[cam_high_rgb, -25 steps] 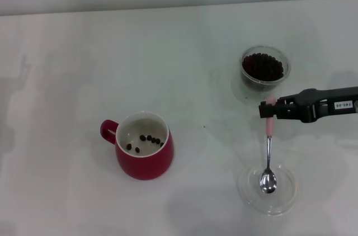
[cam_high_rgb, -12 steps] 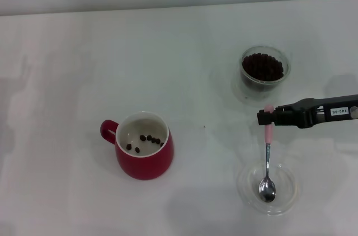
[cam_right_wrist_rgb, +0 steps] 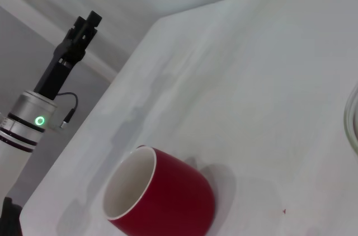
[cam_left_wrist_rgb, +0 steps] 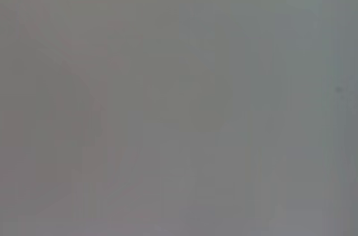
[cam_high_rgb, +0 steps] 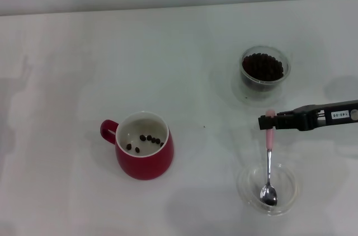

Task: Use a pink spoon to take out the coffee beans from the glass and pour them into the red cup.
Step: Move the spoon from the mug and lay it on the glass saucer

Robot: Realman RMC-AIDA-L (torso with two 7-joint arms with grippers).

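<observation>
The red cup (cam_high_rgb: 144, 146) stands at the front left of centre with a few coffee beans (cam_high_rgb: 146, 140) on its white inside; it also shows in the right wrist view (cam_right_wrist_rgb: 168, 202). The glass (cam_high_rgb: 264, 69), at the back right, is full of coffee beans (cam_high_rgb: 262, 66). My right gripper (cam_high_rgb: 267, 121) reaches in from the right and is shut on the top of the pink spoon (cam_high_rgb: 269, 138). The spoon hangs with its silver bowl down inside a shallow clear dish (cam_high_rgb: 243, 184). My left gripper (cam_right_wrist_rgb: 84, 26) is parked off the table's left side and shows only in the right wrist view.
The white table (cam_high_rgb: 168, 51) ends at a far edge against a pale wall. The left arm (cam_right_wrist_rgb: 33, 113) stands beyond the table's left edge. The left wrist view shows only plain grey.
My right gripper has moved down and slightly nearer with the spoon, and the spoon's bowl has sunk lower into the shallow dish. The cup and the glass have not moved.
</observation>
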